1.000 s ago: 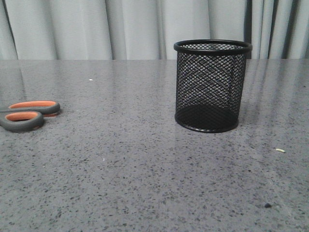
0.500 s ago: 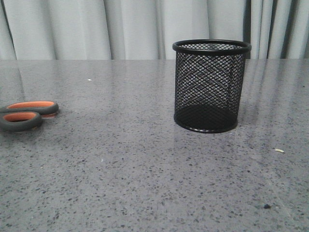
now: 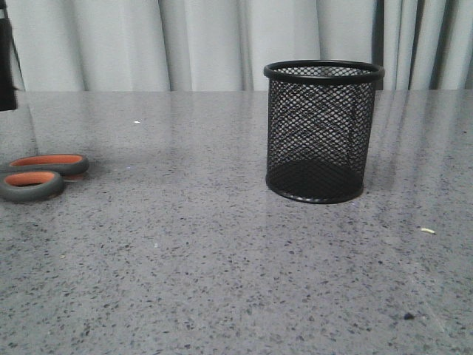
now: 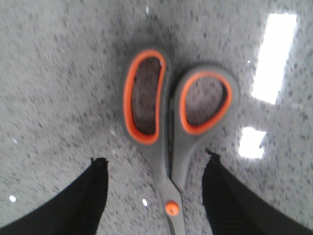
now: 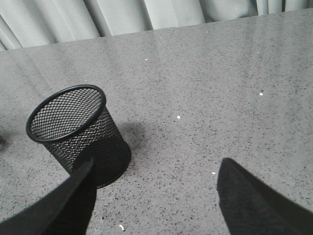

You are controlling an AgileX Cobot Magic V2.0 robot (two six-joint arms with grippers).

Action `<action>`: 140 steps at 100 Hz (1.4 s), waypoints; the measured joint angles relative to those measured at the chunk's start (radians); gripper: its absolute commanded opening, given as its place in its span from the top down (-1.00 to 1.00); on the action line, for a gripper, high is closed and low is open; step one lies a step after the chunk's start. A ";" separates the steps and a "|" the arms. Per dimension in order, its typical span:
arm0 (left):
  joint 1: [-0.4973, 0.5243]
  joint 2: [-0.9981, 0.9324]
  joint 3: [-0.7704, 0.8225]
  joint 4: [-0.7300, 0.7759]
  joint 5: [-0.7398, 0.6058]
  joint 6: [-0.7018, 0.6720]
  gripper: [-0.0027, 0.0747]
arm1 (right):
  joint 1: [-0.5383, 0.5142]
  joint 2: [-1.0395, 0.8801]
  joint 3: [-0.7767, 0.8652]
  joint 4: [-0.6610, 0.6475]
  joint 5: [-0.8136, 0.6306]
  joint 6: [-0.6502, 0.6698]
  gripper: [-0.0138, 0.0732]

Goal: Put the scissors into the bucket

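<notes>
The scissors (image 3: 38,174) lie flat at the far left of the table, with only their grey, orange-lined handles showing in the front view. In the left wrist view the scissors (image 4: 168,112) lie closed, with the orange pivot near the frame edge. My left gripper (image 4: 155,156) is open above them, one finger on each side of the neck below the loops, and does not touch them. The black mesh bucket (image 3: 323,129) stands upright right of centre. My right gripper (image 5: 157,160) is open and empty, beside the bucket (image 5: 73,129).
The grey speckled table (image 3: 185,259) runs back to pale curtains (image 3: 185,44). A dark part of my left arm (image 3: 6,63) shows at the upper left edge of the front view. A small pale crumb (image 3: 429,231) lies right of the bucket.
A dark part of my left arm has come into the front view at the upper left edge. The scissors and the bucket stay where they were.
</notes>
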 measured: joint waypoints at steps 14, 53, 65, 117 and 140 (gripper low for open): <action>0.058 0.000 0.000 -0.010 0.033 0.063 -0.08 | 0.000 0.000 0.000 0.002 -0.002 0.000 -0.37; 0.072 0.072 0.000 -0.063 0.037 0.091 -0.08 | 0.000 0.000 0.000 0.002 -0.009 0.000 -0.37; 0.072 0.094 0.000 -0.067 0.037 0.107 -0.08 | 0.000 0.000 0.000 0.002 -0.009 0.000 -0.37; 0.072 0.155 0.002 -0.078 0.027 0.113 -0.08 | 0.000 0.000 0.000 0.011 -0.010 0.000 -0.37; 0.072 0.158 0.002 -0.095 0.027 0.113 0.01 | 0.000 0.000 0.000 0.033 -0.008 0.000 -0.37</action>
